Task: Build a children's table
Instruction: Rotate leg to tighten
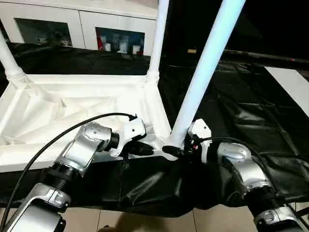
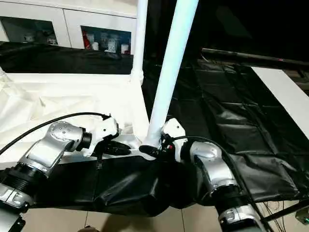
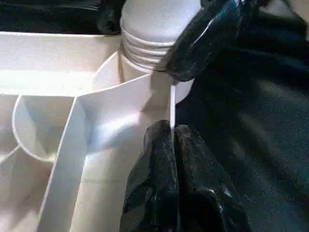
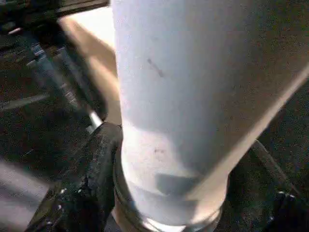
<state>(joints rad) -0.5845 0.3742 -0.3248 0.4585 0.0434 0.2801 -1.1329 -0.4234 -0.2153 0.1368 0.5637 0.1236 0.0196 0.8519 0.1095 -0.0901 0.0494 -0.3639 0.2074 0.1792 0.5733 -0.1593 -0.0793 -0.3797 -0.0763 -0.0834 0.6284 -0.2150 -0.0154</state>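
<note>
Head views: children's table [image 1: 72, 108] lies upside down on the black-sheeted counter [image 1: 231, 96], ribbed underside up. Far-corner leg [image 1: 159, 38] stands upright in its socket. Near-corner leg [image 1: 203, 72] leans toward the robot's right, foot at the near right corner socket, apparently not fully seated. Another leg [image 1: 8, 60] sits at the far left corner. White glass-door cabinet [image 1: 72, 24] behind.

Left tool [image 1: 140, 147] sits at the tabletop's near rim, just beside that socket. Right tool [image 1: 176, 151] sits at the base of the leaning leg.

Left wrist view: left tool [image 3: 172, 140] is pinched together on the thin rim wall [image 3: 172, 104] of the tabletop, next to the socket; threaded foot of the leg [image 3: 145, 43] sits in it.

Right wrist view: right tool's fingers [image 4: 89, 183] straddle the leg base; whether they bite or just bracket it, can't tell.

Doing it well, my read: keep the left pinch steady so the top can't skid, square the leg to the socket before pushing or twisting, grip low for control. Forcing it while tilted risks jamming.
</note>
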